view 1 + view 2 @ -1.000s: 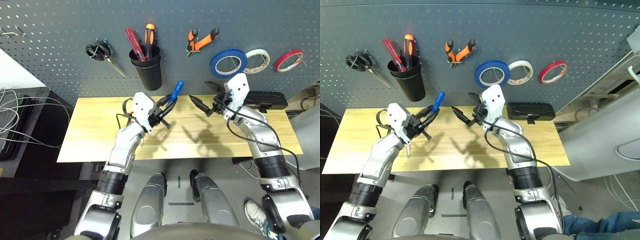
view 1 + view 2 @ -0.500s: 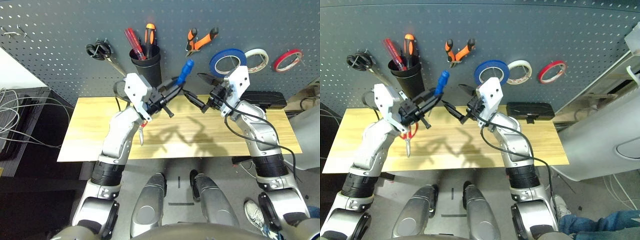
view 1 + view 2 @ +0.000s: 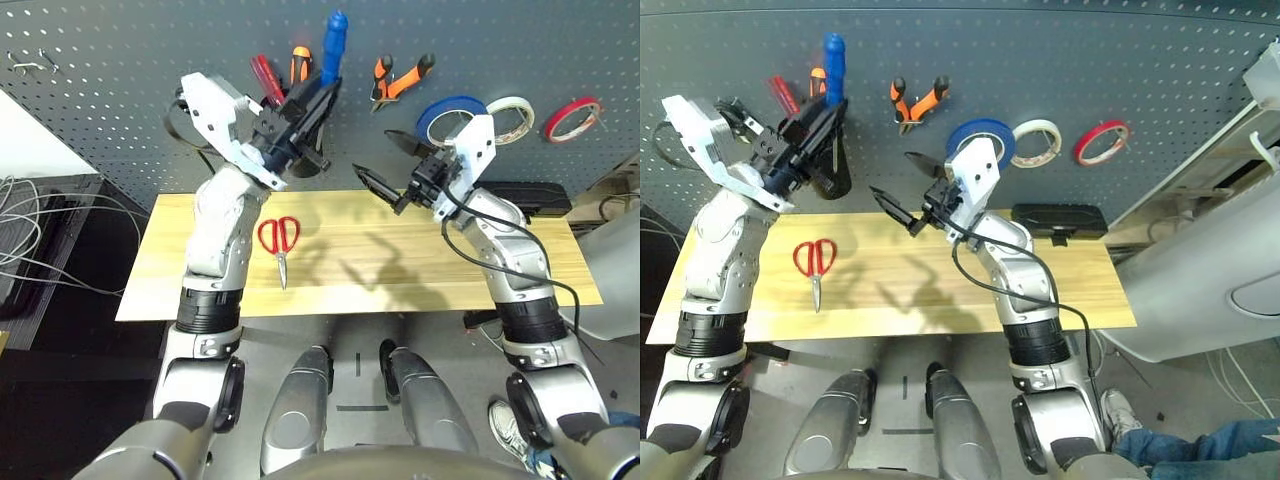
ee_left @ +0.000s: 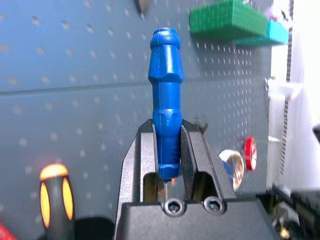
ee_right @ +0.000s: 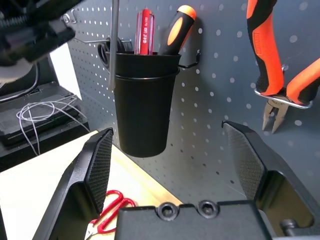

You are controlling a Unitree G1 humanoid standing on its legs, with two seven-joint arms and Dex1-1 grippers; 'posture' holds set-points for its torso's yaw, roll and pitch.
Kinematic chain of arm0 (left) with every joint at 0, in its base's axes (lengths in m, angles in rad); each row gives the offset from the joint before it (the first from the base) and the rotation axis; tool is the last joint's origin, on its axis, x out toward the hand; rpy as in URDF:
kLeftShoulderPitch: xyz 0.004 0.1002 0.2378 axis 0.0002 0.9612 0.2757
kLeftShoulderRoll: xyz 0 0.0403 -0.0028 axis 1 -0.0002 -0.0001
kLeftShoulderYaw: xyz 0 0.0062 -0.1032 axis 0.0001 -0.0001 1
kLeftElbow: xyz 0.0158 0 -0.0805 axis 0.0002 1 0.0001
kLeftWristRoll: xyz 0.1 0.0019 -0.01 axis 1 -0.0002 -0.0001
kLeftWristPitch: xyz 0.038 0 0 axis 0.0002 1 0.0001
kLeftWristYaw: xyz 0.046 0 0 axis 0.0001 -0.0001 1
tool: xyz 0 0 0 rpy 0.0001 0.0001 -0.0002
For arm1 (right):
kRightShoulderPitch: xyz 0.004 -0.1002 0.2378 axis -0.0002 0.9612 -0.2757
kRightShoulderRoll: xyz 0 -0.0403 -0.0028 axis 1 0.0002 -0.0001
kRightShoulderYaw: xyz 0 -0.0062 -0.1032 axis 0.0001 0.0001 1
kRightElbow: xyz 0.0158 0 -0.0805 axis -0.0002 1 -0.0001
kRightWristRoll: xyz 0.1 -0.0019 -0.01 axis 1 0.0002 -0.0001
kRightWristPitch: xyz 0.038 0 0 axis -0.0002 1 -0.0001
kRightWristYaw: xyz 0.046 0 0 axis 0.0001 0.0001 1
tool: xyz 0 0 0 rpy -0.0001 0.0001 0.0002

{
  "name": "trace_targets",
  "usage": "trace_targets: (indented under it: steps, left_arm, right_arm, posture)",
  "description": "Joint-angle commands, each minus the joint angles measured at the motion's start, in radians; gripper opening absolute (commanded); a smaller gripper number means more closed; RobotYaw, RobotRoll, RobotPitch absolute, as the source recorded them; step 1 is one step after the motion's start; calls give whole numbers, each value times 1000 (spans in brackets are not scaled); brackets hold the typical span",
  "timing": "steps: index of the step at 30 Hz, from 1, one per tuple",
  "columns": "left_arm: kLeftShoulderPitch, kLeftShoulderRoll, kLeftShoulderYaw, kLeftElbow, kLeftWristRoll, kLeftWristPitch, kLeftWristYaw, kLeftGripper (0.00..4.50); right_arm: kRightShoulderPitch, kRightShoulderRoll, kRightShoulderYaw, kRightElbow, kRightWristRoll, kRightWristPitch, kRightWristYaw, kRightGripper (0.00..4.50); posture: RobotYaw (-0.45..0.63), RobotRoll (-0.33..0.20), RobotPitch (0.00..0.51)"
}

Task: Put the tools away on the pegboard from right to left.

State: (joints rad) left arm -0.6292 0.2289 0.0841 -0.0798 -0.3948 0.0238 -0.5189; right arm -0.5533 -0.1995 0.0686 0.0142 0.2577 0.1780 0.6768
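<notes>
Wood-grain table [image 3: 420,270]; matt plastic cup [image 5: 144,102]; glossy blue screwdriver handle [image 4: 165,95].

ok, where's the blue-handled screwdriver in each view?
Left eye: blue-handled screwdriver top centre, held above the black cup.
Right eye: top left, over the cup.
Left wrist: centre, clamped in the left tool.
Right wrist: only its thin shaft, dropping towards the cup.
Shared landmark: the black cup.

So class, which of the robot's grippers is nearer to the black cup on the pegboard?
Left. The left gripper, holding the blue-handled screwdriver, is right at the black cup. The right gripper hangs open, off to its right.
</notes>
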Motion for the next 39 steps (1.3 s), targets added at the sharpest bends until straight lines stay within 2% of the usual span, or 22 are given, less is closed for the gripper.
trace_targets:
  steps: [1, 4, 10, 23, 30, 32, 35, 39]
  left_arm:
    - [-40, -10, 25, 11, -21, 3, 24, 515]
    - [-77, -16, 44, 39, -18, -19, 39, 515]
    - [-150, -19, 74, 199, 23, -136, 53, 515]
    - [-199, -30, 69, 537, 119, -391, 60, 515]
    - [-188, -16, 73, 624, 157, -427, 92, 515]
    - [-177, -11, 74, 602, 152, -401, 98, 1283]
    - [-159, -6, 71, 549, 136, -372, 88, 2199]
    - [-131, 13, 67, 381, 61, -262, 42, 3419]
  right_arm:
    - [-10, 9, 16, 20, 1, 0, -3, 4500]
    - [-16, 16, 17, 29, -3, -3, -9, 4500]
    - [-26, 32, 16, 47, -10, -16, -27, 4500]
    - [-36, 45, 20, 54, -16, -26, -48, 4500]
    - [-32, 39, 21, 48, -15, -23, -50, 4500]
    - [-28, 37, 22, 44, -14, -20, -51, 4500]
    - [-24, 34, 22, 39, -13, -17, -51, 4500]
    - [-16, 29, 22, 35, -12, -12, -51, 4500]
  posture:
    - [94, 0, 226]
    - [94, 0, 226]
    - [92, 0, 225]
    - [83, 0, 227]
    - [75, 0, 229]
    - [73, 0, 230]
    - [72, 0, 232]
    - [74, 0, 235]
